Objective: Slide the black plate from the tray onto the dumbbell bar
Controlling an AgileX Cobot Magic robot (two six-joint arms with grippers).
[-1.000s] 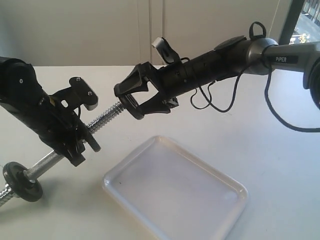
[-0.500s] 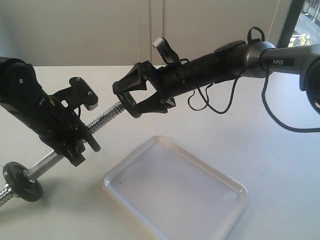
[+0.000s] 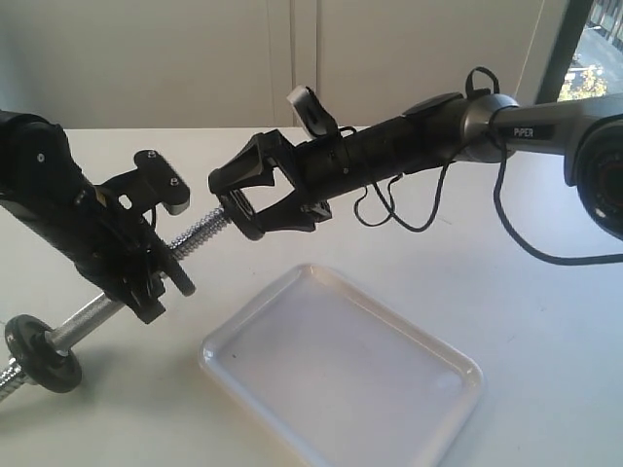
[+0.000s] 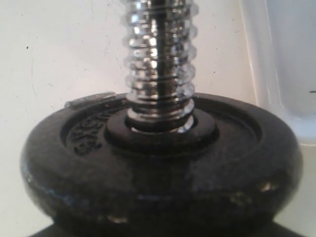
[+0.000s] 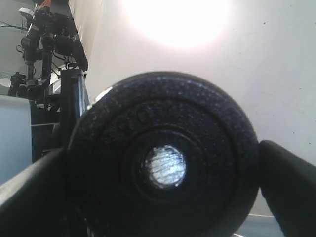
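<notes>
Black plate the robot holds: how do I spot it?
Above the white tray in the exterior view is the right gripper. The black plate is pinched between its fingers at the dumbbell bar's raised tip. The other black disc sits low on the bar, ungripped.

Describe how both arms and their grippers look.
Both are matte black. The right arm has a grey metal section lettered PIPER, with thin black cables looping beneath it. The right gripper has angular black fingers; the left gripper is black too, and the left arm carries a pale camera block.
</notes>
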